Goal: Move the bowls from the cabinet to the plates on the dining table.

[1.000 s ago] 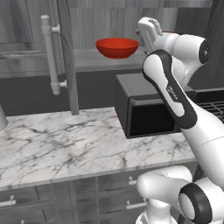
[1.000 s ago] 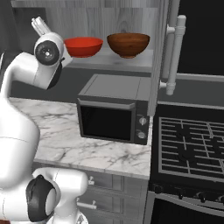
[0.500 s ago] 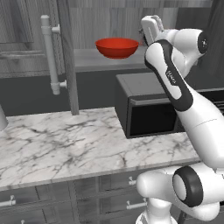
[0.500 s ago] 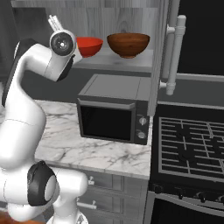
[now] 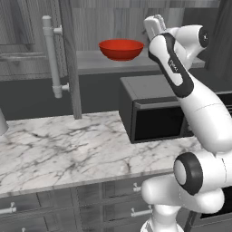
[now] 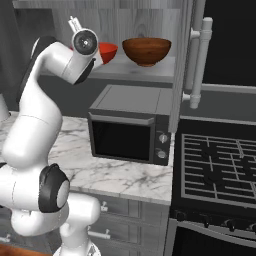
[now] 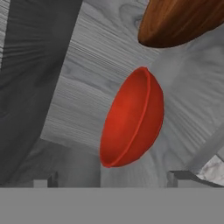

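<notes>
Bowls are both on the grey shelf (image 6: 150, 72) of the open cabinet (image 5: 68, 54): the red bowl (image 5: 121, 49) toward the left, the brown bowl (image 6: 146, 50) near it on the right, above the black microwave (image 6: 131, 127) on the marble surface (image 5: 59, 145). The step in hand looks like the reach for the red bowl. The gripper (image 7: 111, 177), raised beside the shelf, is spread wide and holds nothing, pointing at the red bowl. Next it probably must close in until the rim sits between the fingertips, then pinch and lift clear.
</notes>
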Motion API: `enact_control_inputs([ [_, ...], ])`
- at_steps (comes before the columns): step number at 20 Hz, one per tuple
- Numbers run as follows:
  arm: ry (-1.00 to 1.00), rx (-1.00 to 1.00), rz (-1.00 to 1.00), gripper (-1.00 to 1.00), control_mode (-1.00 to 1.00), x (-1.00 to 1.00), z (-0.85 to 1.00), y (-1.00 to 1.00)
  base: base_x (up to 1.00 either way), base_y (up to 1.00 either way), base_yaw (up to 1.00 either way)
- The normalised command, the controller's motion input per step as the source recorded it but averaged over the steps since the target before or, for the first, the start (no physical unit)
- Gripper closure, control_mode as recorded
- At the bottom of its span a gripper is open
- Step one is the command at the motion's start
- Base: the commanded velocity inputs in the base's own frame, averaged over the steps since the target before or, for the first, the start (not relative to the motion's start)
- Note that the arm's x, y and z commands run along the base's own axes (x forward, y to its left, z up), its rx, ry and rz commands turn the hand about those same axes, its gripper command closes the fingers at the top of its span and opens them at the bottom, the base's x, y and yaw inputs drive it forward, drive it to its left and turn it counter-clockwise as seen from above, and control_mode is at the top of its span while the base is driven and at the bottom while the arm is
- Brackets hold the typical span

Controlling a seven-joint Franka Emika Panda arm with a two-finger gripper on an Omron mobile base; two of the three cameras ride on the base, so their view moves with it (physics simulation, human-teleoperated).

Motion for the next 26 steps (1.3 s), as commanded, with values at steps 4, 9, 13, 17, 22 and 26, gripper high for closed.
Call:
enact_control_inputs([
  [4, -0.01, 0.00, 0.00, -1.00, -1.00, 0.34, -0.19, 0.00, 0.00, 0.00, 0.00],
  [9, 0.00, 0.00, 0.00, -1.00, -1.00, 0.35, -0.15, 0.00, 0.00, 0.00, 0.00],
  [13, 0.01, 0.00, 0.00, -1.00, -1.00, 0.42, -0.09, -0.02, 0.00, 0.00, 0.00],
  [17, 0.14, 0.02, 0.00, -1.00, -1.00, 0.37, 0.00, -0.04, 0.00, 0.00, 0.00],
  [22, 0.16, 0.02, 0.00, -1.00, -1.00, 0.35, 0.00, -0.06, 0.00, 0.00, 0.00],
  [26, 0.09, 0.00, 0.00, -1.00, -1.00, 0.31, -0.06, -0.01, 0.00, 0.00, 0.00],
])
